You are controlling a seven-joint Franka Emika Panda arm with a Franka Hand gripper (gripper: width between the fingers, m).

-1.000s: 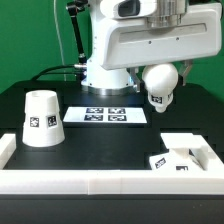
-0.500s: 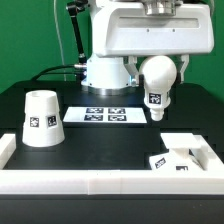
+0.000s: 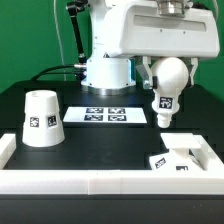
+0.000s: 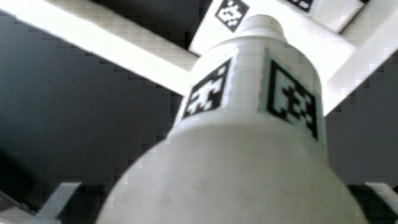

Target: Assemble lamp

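While it hangs in the air, gripper [image 3: 168,74]: jaws clamped on the bulb [image 3: 167,84], one at each side of its ball.
Bulb look: matte white; ball end between the jaws, tapered neck with black-and-white tags below them.

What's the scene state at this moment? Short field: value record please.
tool: shut on the bulb, raised
bulb: held off the table, narrow tagged end down
shade: standing on the table, exterior view's left, narrow end up
base: on the table, exterior view's right, apart from the bulb
marker board: flat, mid-table
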